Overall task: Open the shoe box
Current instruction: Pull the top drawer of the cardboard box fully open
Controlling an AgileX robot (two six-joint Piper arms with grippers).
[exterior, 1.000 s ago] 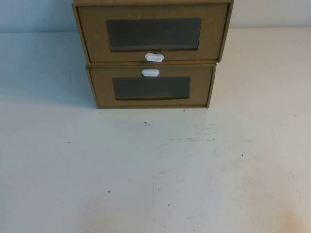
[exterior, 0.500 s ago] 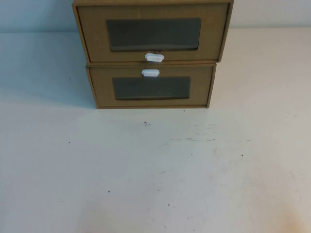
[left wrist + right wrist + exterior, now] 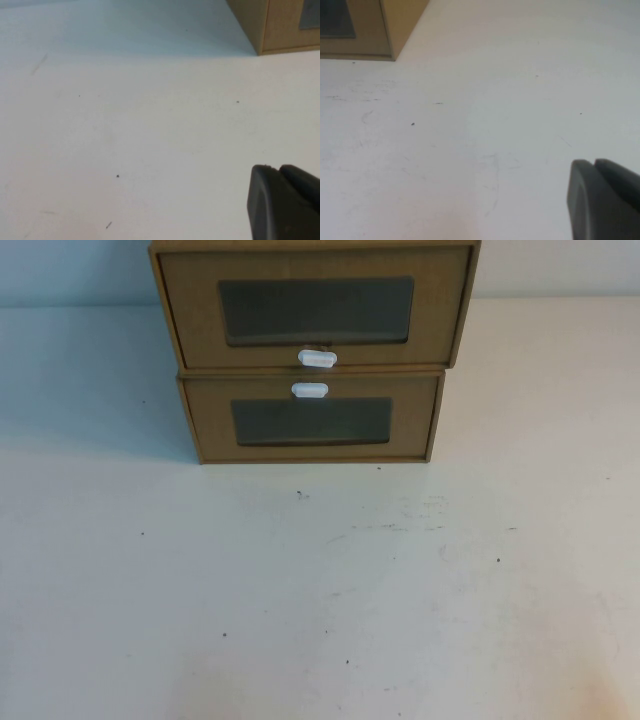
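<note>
Your left gripper (image 3: 279, 169) hangs low over the bare table (image 3: 320, 600), its two dark fingers pressed together on nothing. It sits well short of the stacked shoe boxes, off their left corner. The boxes stand at the far middle of the table. The upper box (image 3: 190, 310) rests squarely on the lower box (image 3: 210, 420), and both fronts are closed. Each front has a dark window and a small white pull: the upper tab (image 3: 317, 358) at its bottom edge, the lower tab (image 3: 310, 390) at its top edge, the two just apart. Your right gripper (image 3: 594, 162) mirrors the left off the right corner, closed and empty.

To do this well, spread the jaws before you reach in. Come level at one tab only, since the tabs are close enough to catch both. Then pull straight toward yourself; I judge the light stack may slide, so a brace from the other arm would help.

Only the high view shows the tabs, and it shows neither arm. The wrist views show each gripper and just one lower corner of the stack.
</note>
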